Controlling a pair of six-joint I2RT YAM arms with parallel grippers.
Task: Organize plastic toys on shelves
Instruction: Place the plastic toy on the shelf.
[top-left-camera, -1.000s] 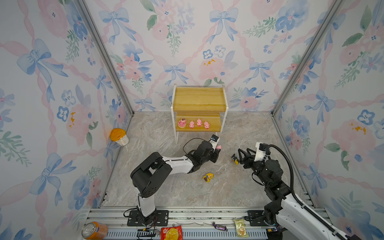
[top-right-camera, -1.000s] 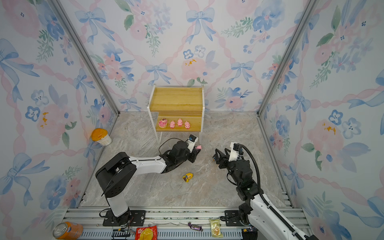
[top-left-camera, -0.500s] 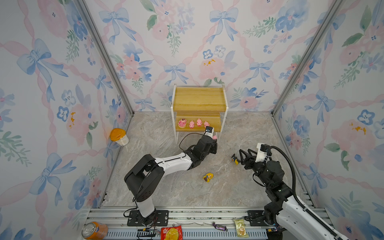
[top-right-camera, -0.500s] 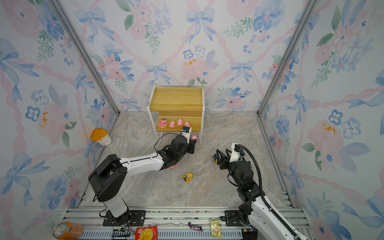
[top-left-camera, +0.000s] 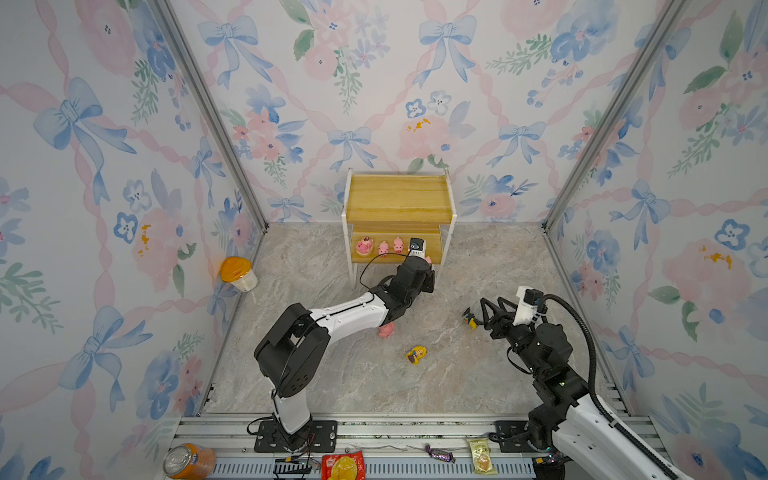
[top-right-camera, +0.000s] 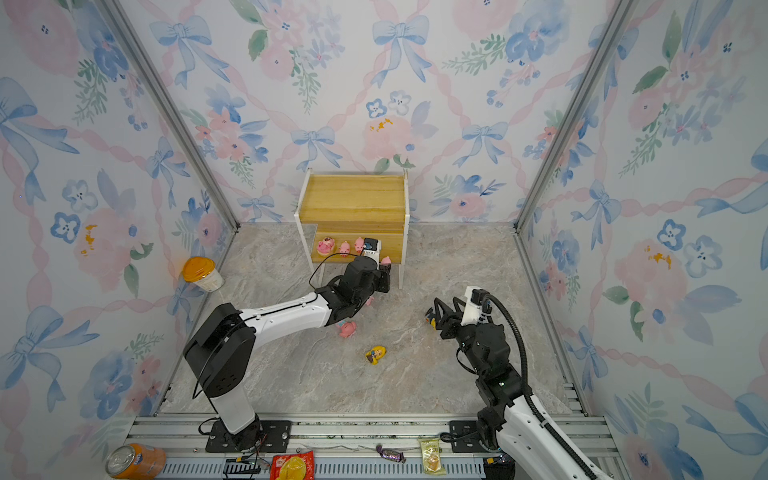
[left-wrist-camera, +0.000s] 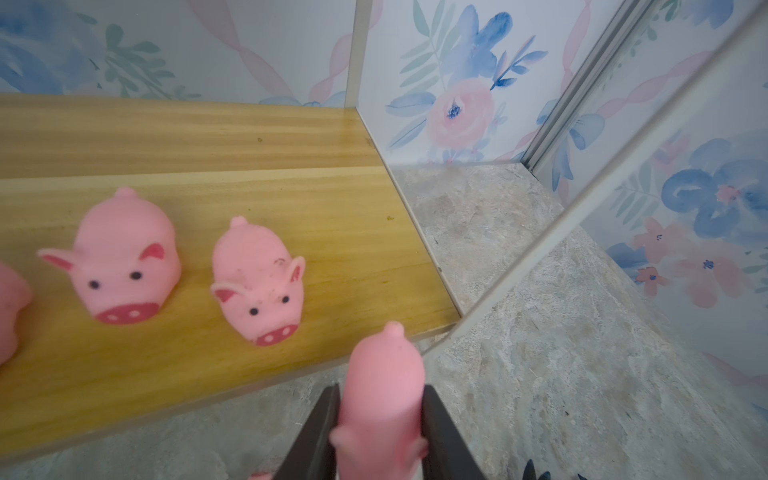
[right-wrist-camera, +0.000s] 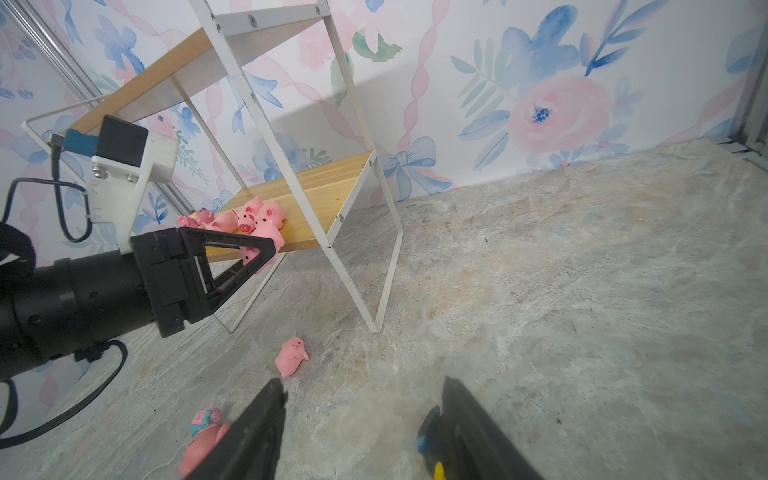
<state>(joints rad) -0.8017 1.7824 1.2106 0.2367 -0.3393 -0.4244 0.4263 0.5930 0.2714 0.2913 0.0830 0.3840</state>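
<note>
If we drift sideways, our left gripper (left-wrist-camera: 380, 390), clamped on a pink pig (left-wrist-camera: 384, 365) at the shelves' (left-wrist-camera: 332, 232) front edge, could topple the shelved pigs (left-wrist-camera: 257, 282); right gripper (right-wrist-camera: 365, 384) gapes.

Bright even light, blurred close-up foreground

We find the lower board (left-wrist-camera: 374, 257) of the shelves (top-right-camera: 353, 199) bare at its right end, from the nearest small pig (left-wrist-camera: 262, 282) to the edge, and open from the front. The slanted white frame bar (left-wrist-camera: 582, 210) bounds that side, and the upper board (top-left-camera: 399, 199) hangs above and behind. The left gripper (left-wrist-camera: 380, 395), clamped on a pink pig (left-wrist-camera: 384, 374), fills the approach. On the floor (top-left-camera: 478, 374) a loose pig (right-wrist-camera: 292, 356), a pink blue-hatted figure (right-wrist-camera: 205, 432) and a yellow-haired doll (top-left-camera: 417, 354) lie scattered in front of the shelves; beyond them we see bare stone.
</note>
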